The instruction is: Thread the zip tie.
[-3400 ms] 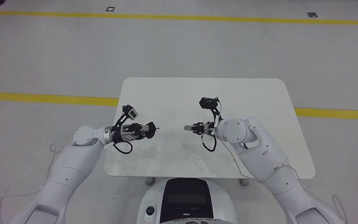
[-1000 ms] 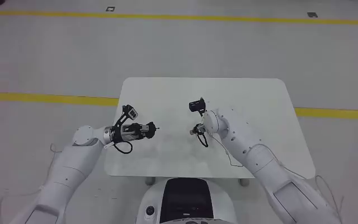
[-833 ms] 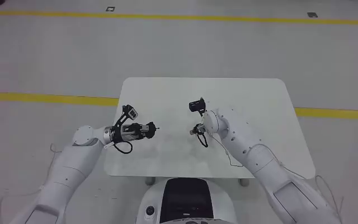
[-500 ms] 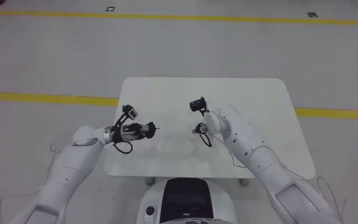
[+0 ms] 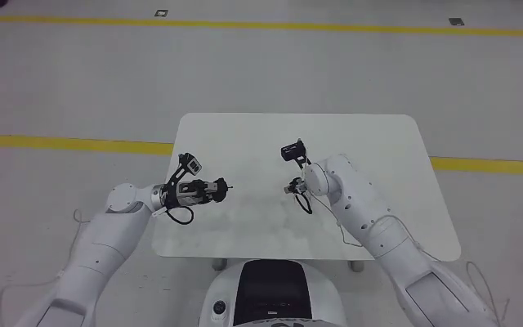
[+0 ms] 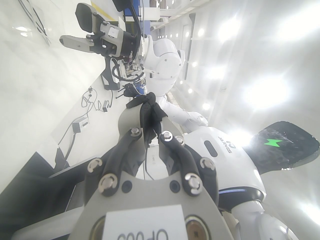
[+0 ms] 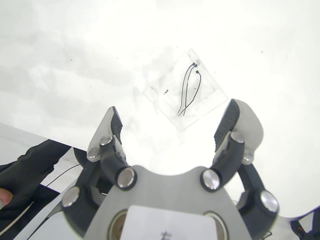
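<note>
The white counter point(image 5: 368, 147) sits mid-frame in the top view. Both arms bend inward over its near half. The left end effector point(image 5: 222, 190) lies level, pinched shut on a black piece point(image 6: 150, 106). The right end effector point(image 5: 292, 189) points down, spread wide above a clear tray point(image 7: 207, 86) holding the zip ties point(image 7: 184, 86).

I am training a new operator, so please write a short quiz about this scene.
1. True or false: the right claw is shut.
2. The zip ties lie on: A) a clear plate; B) a red bowl; C) a black cloth.
3. Fill in: the left claw pinches a ___ item.
Key: 1 false, it is open; 2 A; 3 black.
</note>
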Controlling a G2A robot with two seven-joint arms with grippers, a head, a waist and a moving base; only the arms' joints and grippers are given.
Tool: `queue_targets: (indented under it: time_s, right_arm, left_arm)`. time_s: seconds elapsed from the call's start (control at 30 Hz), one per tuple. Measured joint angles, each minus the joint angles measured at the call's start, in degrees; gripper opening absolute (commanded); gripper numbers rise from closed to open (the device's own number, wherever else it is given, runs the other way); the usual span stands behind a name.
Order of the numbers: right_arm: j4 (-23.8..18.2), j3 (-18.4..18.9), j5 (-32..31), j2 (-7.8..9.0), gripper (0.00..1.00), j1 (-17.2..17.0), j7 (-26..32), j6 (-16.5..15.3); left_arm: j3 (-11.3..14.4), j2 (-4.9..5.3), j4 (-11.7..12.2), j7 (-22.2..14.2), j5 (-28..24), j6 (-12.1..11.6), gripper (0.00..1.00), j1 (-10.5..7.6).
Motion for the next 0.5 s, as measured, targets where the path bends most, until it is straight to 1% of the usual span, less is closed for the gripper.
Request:
queue_targets:
  time_s: [0.1, 0.2, 0.3, 0.37, 0.4, 0.43, 0.5]
  right_arm:
    - [-0.49, 0.45, -0.72, 0.08, 0.38, -0.29, 0.28, 0.55]
    - [0.06, 0.69, -0.79, 0.04, 0.25, -0.3, 0.41, 0.67]
    - [1.4, 0.72, 0.03, -0.17, 0.18, 0.0, -0.07, 0.39]
    - [2.53, 0.6, 0.67, -0.37, 0.08, 0.35, -0.7, 0.24]
    - [3.05, 0.54, 0.94, -0.47, 0.05, 0.52, -1.01, 0.21]
    - [3.78, 0.41, 1.25, -0.61, 0.0, 0.77, -1.42, 0.2]
    - [4.94, 0.07, 1.64, -0.85, 0.0, 1.2, -1.9, 0.2]
  left_arm:
    - [0.0, 0.0, 0.0, 0.0, 0.0, 0.0, 0.0, 0.0]
    - [0.0, 0.0, 0.0, 0.0, 0.0, 0.0, 0.0, 0.0]
    - [0.0, 0.0, 0.0, 0.0, 0.0, 0.0, 0.0, 0.0]
    - [0.0, 0.0, 0.0, 0.0, 0.0, 0.0, 0.0, 0.0]
    - [0.0, 0.0, 0.0, 0.0, 0.0, 0.0, 0.0, 0.0]
    - [0.0, 0.0, 0.0, 0.0, 0.0, 0.0, 0.0, 0.0]
    - [0.0, 0.0, 0.0, 0.0, 0.0, 0.0, 0.0, 0.0]
